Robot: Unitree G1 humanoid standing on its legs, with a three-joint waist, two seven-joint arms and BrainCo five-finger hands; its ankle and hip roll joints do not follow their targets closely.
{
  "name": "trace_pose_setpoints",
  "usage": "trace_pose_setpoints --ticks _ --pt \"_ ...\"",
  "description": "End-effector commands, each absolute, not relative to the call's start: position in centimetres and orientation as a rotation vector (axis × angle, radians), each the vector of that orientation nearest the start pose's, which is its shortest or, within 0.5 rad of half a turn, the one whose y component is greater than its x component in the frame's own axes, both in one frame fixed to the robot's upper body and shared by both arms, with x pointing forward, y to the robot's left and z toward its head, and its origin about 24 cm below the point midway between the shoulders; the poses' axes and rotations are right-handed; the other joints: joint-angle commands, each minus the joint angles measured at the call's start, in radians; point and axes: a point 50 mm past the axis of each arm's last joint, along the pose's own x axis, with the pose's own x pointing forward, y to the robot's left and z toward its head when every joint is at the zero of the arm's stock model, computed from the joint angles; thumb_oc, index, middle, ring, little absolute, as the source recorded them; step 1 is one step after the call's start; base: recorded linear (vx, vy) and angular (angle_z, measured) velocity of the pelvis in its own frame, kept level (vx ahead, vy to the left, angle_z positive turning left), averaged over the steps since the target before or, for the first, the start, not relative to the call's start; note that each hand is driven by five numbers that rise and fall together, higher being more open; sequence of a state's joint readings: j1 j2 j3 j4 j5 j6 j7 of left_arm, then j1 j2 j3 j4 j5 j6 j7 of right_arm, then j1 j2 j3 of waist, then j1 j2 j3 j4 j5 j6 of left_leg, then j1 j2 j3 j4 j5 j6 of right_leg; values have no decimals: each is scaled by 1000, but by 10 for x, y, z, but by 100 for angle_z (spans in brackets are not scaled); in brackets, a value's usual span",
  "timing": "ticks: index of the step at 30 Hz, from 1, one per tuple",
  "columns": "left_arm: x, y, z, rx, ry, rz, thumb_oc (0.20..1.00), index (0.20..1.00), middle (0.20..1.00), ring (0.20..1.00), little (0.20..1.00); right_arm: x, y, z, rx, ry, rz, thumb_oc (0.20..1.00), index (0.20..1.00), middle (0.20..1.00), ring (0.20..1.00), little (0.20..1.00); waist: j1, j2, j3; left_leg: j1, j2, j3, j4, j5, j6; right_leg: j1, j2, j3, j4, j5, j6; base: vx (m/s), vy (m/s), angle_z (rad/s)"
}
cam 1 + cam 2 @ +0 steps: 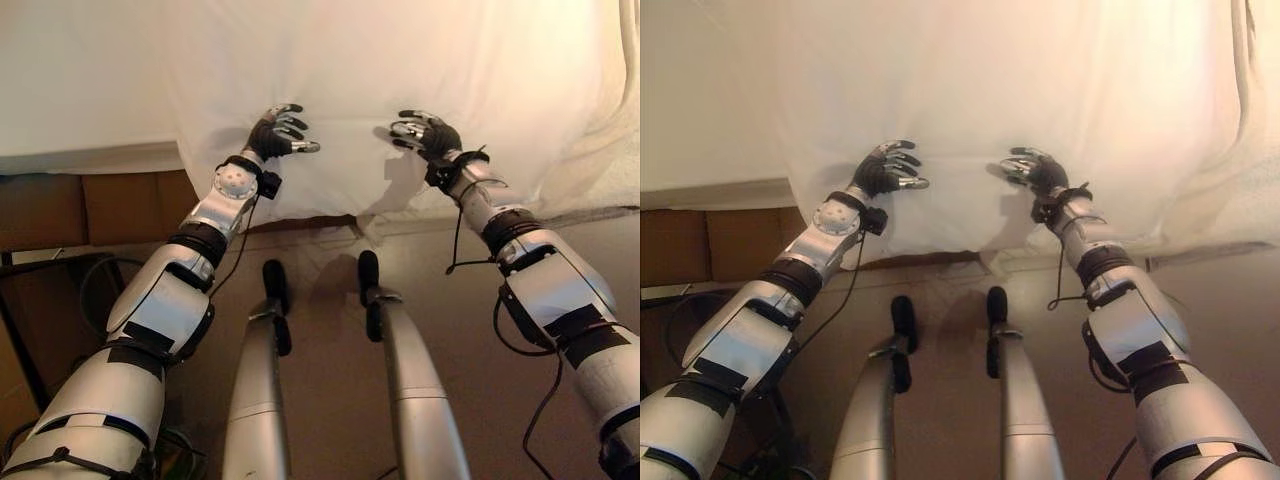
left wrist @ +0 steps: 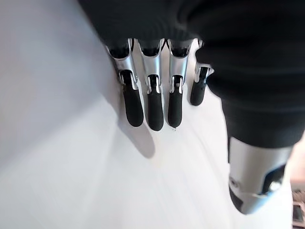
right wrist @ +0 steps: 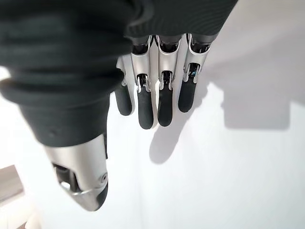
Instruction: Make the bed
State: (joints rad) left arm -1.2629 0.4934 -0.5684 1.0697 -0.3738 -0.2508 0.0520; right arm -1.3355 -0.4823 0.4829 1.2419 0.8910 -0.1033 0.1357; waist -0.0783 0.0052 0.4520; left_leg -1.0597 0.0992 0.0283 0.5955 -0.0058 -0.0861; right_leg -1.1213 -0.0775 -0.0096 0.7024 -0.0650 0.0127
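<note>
A white sheet [image 1: 330,70] covers the bed and hangs over its near edge towards the floor. My left hand [image 1: 277,131] hovers over the sheet near that edge, open, its fingers [image 2: 152,102] straight above the cloth with nothing in them. My right hand [image 1: 425,131] is level with it a short way to the right, also open, its fingers [image 3: 162,102] spread over the smooth sheet without gripping it. Between the two hands the sheet [image 1: 955,190] lies flat.
The sheet's hanging edge [image 1: 330,205] ends just above the brown floor [image 1: 330,330]. A brown bed base or box [image 1: 95,205] shows under the mattress at the left. More bunched white bedding [image 1: 610,130] drapes down at the right.
</note>
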Motion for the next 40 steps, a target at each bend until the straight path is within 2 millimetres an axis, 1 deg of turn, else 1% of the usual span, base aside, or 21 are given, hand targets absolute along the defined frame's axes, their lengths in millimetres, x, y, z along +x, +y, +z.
trace_pose_setpoints --ticks 1,2,3,5,6,8,9,10,12,14,15,16,17,21,25,27,31,35,37,38,40 --pt "418 210 252 487 -330 104 1000 1000 1000 1000 1000 422 -228 254 75 -214 -43 1000 1000 1000 1000 1000 19 24 -50 23 -2 34 8 -38 -2 49 -31 -8 -60 1 76 0 0 0" --pt "417 216 250 477 -321 114 1000 1000 1000 1000 1000 420 -238 249 53 -187 -76 1000 1000 1000 1000 1000 22 23 -43 32 -2 35 5 -40 -3 58 -33 -8 -61 -2 78 0 0 0" --pt "415 227 242 423 -305 147 1000 1000 1000 1000 1000 417 -255 239 14 -138 -147 1000 1000 1000 1000 1000 25 26 -39 46 1 39 -12 -37 -5 70 -37 -13 -70 -3 79 0 0 0" --pt "414 227 242 423 -305 148 1000 1000 1000 1000 1000 417 -255 239 13 -138 -147 1000 1000 1000 1000 1000 24 26 -44 41 0 39 -17 -31 -4 65 -37 -13 -74 2 79 4 -8 2" --pt "410 240 231 421 -279 176 1000 1000 1000 1000 1000 412 -270 230 -33 -92 -174 1000 1000 1000 1000 1000 30 27 -44 57 3 42 -35 -26 -8 83 -40 -22 -89 0 80 23 -30 1" --pt "405 251 220 463 -259 193 1000 1000 1000 1000 1000 403 -295 216 -29 -35 -260 1000 1000 1000 1000 1000 36 30 -38 89 4 35 -52 -26 -14 117 -40 -29 -103 -9 81 28 -45 0" --pt "405 251 220 464 -259 194 1000 1000 1000 1000 1000 403 -295 216 -28 -35 -260 1000 1000 1000 1000 1000 36 30 -40 87 3 34 -55 -21 -13 115 -40 -29 -106 -4 81 29 -60 5" --pt "399 263 215 466 -253 211 1000 1000 1000 1000 1000 393 -316 207 -29 6 -327 1000 1000 1000 1000 1000 40 31 -39 105 2 28 -74 -17 -15 134 -38 -34 -117 -6 81 18 -59 5" --pt "390 281 201 469 -212 247 1000 1000 1000 1000 1000 379 -342 198 -29 39 -426 1000 1000 1000 1000 1000 42 35 -31 138 -3 18 -95 -15 -18 172 -37 -42 -131 -15 81 30 -82 6" --pt "380 302 185 470 -156 300 1000 1000 1000 1000 1000 366 -361 187 2 71 -504 1000 1000 1000 1000 1000 41 37 -26 176 -7 10 -123 -6 -21 205 -32 -46 -139 -20 78 23 -52 10" --pt "380 302 185 471 -156 301 1000 1000 1000 1000 1000 366 -361 187 2 71 -503 1000 1000 1000 1000 1000 40 37 -28 174 -8 9 -127 0 -20 203 -32 -46 -142 -15 78 32 -48 18" --pt "368 319 165 454 -96 360 1000 1000 1000 1000 1000 355 -376 176 43 92 -582 1000 1000 1000 1000 1000 43 33 -22 213 -11 6 -144 0 -24 242 -32 -52 -155 -23 78 21 -36 23" --pt "362 326 155 428 -70 385 1000 1000 1000 1000 1000 352 -378 170 61 101 -589 1000 1000 1000 1000 1000 44 33 -28 227 -13 4 -165 8 -22 252 -30 -55 -165 -19 78 29 -59 19" --pt "334 342 100 372 74 421 1000 1000 1000 1000 1000 332 -385 121 98 204 -636 1000 1000 1000 1000 1000 42 20 -30 336 -19 -3 -246 32 -24 363 -22 -66 -238 -7 77 30 -36 6" --pt "308 334 42 338 231 375 1000 1000 1000 1000 1000 310 -374 61 165 306 -637 1000 1000 1000 1000 1000 35 5 -50 470 -20 -7 -348 61 -23 496 -14 -69 -327 11 84 70 -12 9" --pt "295 317 9 290 314 329 1000 1000 1000 1000 1000 298 -361 28 220 354 -626 1000 1000 1000 1000 1000 35 0 -66 562 -21 -8 -418 79 -21 581 -13 -73 -385 23 90 102 34 3" --pt "268 286 -42 260 480 181 1000 1000 1000 1000 1000 271 -334 -24 231 451 -544 1000 1000 1000 1000 1000 25 8 -123 708 -20 5 -551 119 -21 722 -14 -71 -497 60 105 119 69 -4" --pt "238 262 -79 217 623 75 1000 1000 1000 1000 1000 247 -304 -61 210 550 -466 1000 1000 1000 1000 1000 17 13 -184 827 -18 22 -647 134 -14 840 -19 -58 -604 99 117 91 97 -7" --pt "225 245 -94 290 691 -59 1000 1000 1000 1000 1000 234 -297 -74 187 598 -456 1000 1000 1000 1000 1000 15 16 -219 868 -17 30 -673 139 -12 882 -28 -49 -646 118 124 67 95 -9" --pt "218 234 -101 322 724 -129 1000 1000 1000 1000 1000 227 -292 -82 180 627 -458 1000 1000 1000 1000 1000 11 18 -238 881 -18 33 -683 133 -12 900 -32 -43 -673 131 126 77 76 2" --pt "209 225 -110 297 764 -165 1000 1000 1000 1000 1000 212 -281 -97 212 687 -447 1000 1000 1000 1000 1000 7 17 -282 903 -18 37 -683 117 -11 936 -40 -37 -720 149 135 89 63 3"
